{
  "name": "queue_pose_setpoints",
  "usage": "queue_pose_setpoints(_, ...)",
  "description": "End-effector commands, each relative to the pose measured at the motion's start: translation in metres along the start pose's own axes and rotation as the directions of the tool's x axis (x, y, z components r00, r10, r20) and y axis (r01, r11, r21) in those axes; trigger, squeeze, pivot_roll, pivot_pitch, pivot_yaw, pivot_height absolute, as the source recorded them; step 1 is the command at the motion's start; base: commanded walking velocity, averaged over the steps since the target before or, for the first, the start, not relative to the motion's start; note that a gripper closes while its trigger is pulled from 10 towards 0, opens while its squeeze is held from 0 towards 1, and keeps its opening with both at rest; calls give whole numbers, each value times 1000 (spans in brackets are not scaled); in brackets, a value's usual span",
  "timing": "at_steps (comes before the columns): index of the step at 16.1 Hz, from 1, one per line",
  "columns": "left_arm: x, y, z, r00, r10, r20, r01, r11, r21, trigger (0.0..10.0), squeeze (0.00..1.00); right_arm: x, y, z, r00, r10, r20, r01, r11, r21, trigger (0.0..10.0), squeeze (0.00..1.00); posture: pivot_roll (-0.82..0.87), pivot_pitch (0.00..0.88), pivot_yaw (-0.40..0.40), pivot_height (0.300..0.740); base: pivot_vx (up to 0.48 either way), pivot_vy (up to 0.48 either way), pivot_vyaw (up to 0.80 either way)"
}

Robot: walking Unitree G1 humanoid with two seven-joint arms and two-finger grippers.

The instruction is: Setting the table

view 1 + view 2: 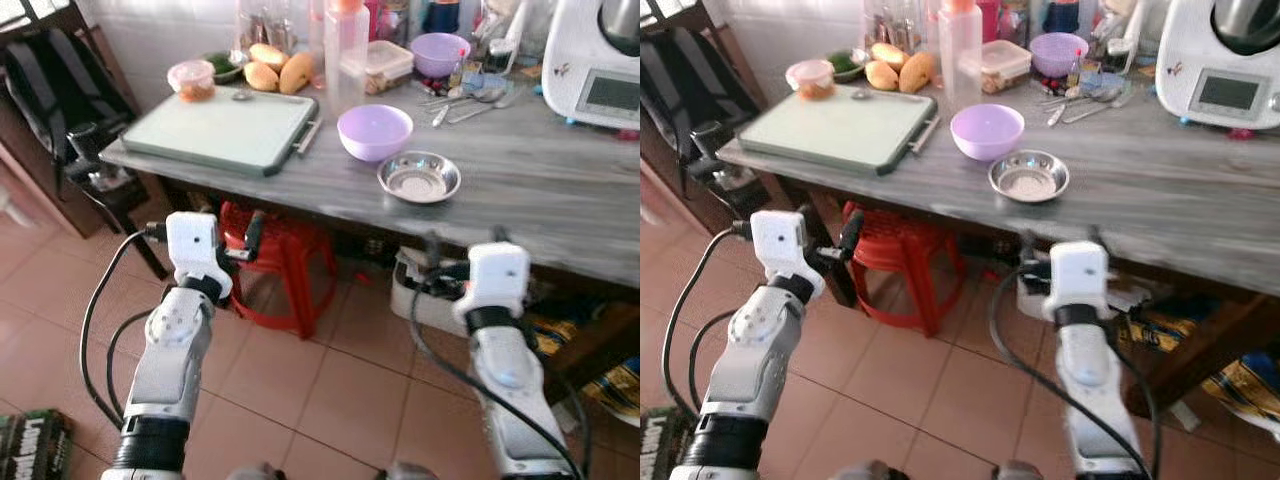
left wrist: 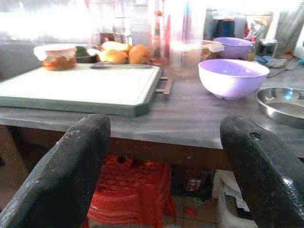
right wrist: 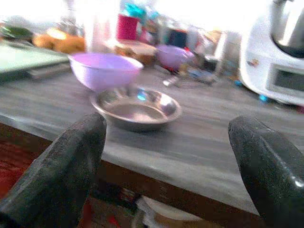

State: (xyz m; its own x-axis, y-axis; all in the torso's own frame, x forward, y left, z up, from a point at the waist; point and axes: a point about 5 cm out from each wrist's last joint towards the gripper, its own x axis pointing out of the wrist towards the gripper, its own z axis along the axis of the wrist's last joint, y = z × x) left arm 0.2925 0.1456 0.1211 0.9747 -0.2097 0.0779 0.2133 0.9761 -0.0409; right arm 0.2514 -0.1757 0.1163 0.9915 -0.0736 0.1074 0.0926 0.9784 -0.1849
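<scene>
Bowls for the setting sit mid-frame on your grey bench [image 1: 560, 200]: a lilac plastic bowl [image 1: 375, 131] and, just beside it toward the lower right, a shallow steel dish [image 1: 419, 177], empty and shiny. Your left hand [image 2: 161, 161] and right hand [image 3: 173, 164] both hang higher than the bench top, fingers spread wide, grasping nothing, touching nothing. No label is readable on the white appliance [image 1: 600, 60] at upper right.
</scene>
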Motion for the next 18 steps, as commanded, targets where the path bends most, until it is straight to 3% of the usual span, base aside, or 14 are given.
queue_pose_setpoints(1,-5,3,-2,1000,22,-5,-22,1000,0,10000,0,-1,0,3,1000,2,-4,-2,1000,18,10000,0,-32,0,18,740,0,0,0)
queue_pose_setpoints(3,-16,5,-15,994,95,-47,-97,995,-39,10000,0,3,-1,0,1000,-5,-6,4,999,-49,10000,0,-34,0,7,740,0,0,0)
queue_pose_setpoints(5,-28,2,-28,987,128,-102,-138,985,-99,10000,0,5,-4,2,1000,-22,-6,22,999,49,10000,0,-38,0,21,740,0,0,0)
queue_pose_setpoints(6,-29,2,-32,983,137,-125,-152,981,-123,10000,0,6,-7,5,999,-43,21,42,998,50,10000,0,-45,0,30,740,0,0,0)
queue_pose_setpoints(7,-22,2,-30,985,130,-117,-146,980,-138,10000,0,5,-9,1,999,-49,8,48,994,93,10000,0,-61,0,44,740,0,0,0)
queue_pose_setpoints(9,-13,-1,-29,989,106,-107,-121,983,-140,10000,0,2,-13,-4,996,-82,-34,85,992,94,10000,0,-91,0,67,740,0,0,0)
queue_pose_setpoints(11,-7,-24,-33,992,33,-122,-54,984,-172,10000,0,-11,-18,-3,998,-48,-32,51,991,120,10000,0,-154,0,78,740,0,0,0)
queue_pose_setpoints(14,-5,-49,-40,987,-68,-148,33,972,-231,10000,0,-22,-34,-4,994,-101,-52,105,991,88,10000,0,-210,0,77,740,0,0,0)
queue_pose_setpoints(16,-2,-50,-40,987,-57,-147,21,971,-237,10000,0,-21,-34,-3,993,-99,-61,103,993,56,10000,0,-209,0,59,740,0,0,0)
queue_pose_setpoints(17,1,-46,-38,990,-23,-140,-12,971,-238,10000,0,-15,-26,-2,997,-55,-53,56,998,13,10000,0,-169,0,26,740,0,0,0)
queue_pose_setpoints(18,-3,-40,-37,992,8,-125,-36,975,-220,10000,0,-11,-21,-2,998,-41,-57,44,997,57,10000,0,-143,0,7,740,0,0,0)
